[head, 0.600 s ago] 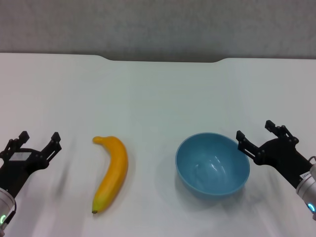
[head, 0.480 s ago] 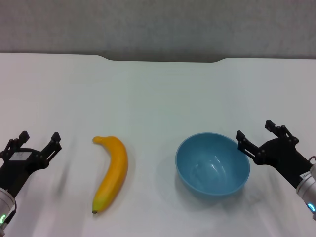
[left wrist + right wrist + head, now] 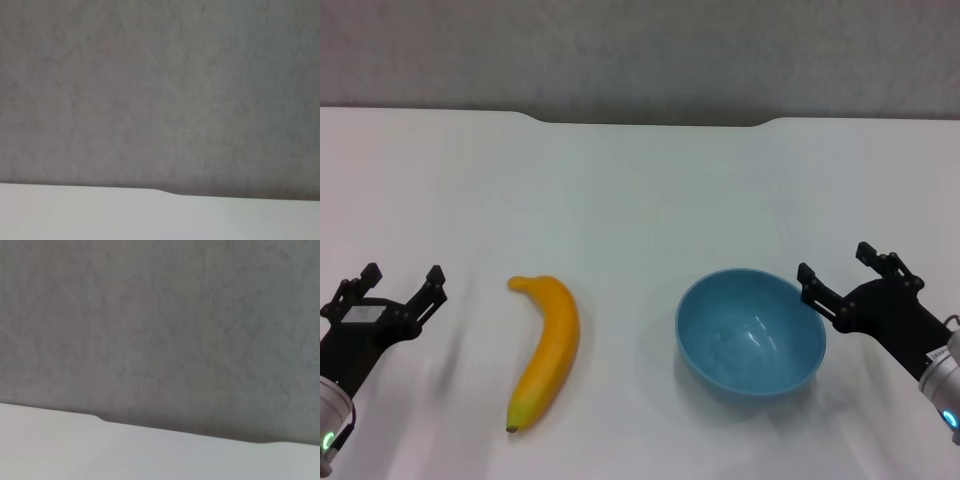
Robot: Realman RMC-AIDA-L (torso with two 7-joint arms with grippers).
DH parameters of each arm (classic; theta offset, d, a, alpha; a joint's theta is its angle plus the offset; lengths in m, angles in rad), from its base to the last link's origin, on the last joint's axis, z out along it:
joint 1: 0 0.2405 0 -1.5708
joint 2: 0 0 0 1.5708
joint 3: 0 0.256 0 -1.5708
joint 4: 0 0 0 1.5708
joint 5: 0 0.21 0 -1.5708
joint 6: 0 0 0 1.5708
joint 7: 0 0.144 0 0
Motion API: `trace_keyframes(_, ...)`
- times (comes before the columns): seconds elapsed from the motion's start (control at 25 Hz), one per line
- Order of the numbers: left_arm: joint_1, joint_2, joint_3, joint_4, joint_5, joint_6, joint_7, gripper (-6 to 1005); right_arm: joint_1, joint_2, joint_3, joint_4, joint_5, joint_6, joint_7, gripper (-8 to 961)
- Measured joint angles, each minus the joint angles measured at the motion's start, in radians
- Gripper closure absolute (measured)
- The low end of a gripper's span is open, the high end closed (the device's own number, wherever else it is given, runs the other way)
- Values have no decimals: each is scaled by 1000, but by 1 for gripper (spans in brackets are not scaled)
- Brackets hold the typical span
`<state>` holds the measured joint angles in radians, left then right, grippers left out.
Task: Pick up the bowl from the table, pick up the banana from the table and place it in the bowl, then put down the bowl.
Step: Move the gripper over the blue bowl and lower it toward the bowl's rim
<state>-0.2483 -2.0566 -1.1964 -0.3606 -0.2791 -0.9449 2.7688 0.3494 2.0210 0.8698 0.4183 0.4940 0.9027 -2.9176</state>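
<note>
A glossy light-blue bowl (image 3: 751, 333) stands upright on the white table (image 3: 640, 200), right of centre and near the front. A curved yellow-orange banana (image 3: 546, 350) lies on the table to its left, dark end toward the front. My right gripper (image 3: 835, 263) is open and empty, just right of the bowl's rim, its nearer finger close to the rim. My left gripper (image 3: 400, 276) is open and empty at the front left, well apart from the banana. Both wrist views show only the table's far edge and the wall.
The table's far edge has a shallow notch (image 3: 650, 121) against the grey wall (image 3: 640, 50). The same edge and wall show in the left wrist view (image 3: 165, 192) and the right wrist view (image 3: 150, 426).
</note>
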Motion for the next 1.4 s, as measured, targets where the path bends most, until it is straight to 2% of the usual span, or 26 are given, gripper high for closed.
trace_keyframes(0.52, -17, 1, 46, -23, 1, -2, -39, 108, -4, -2, -5, 32, -3, 4, 0, 54)
trace_keyframes(0.72, 35, 17, 76, -157, 10, 1, -78, 107, -31, -11, -3, 119, -9, -41, 0, 57)
trace_keyframes(0.84, 100, 32, 64, -313, 27, 73, -105, 107, -62, -20, 14, 221, -26, -108, -5, 59)
trace_keyframes(0.92, 135, 46, 48, -425, 70, 189, -148, 107, -98, -24, 59, 319, -83, -198, -8, 61)
trace_keyframes(1.08, 180, 76, 10, -684, 251, 532, -305, 107, -188, -23, 176, 553, -256, -459, -5, 62)
trace_keyframes(1.24, 205, 80, 3, -888, 409, 822, -394, 107, -231, -20, 234, 783, -336, -766, -3, 61)
trace_keyframes(1.28, 213, 76, 10, -971, 438, 959, -389, 107, -231, -20, 245, 833, -341, -850, -3, 61)
trace_keyframes(1.32, 213, 76, 10, -971, 438, 959, -389, 107, -225, -20, 255, 870, -341, -936, -3, 61)
trace_keyframes(1.4, 218, 70, 14, -1056, 443, 1115, -350, 107, -200, -21, 279, 941, -342, -1123, -6, 61)
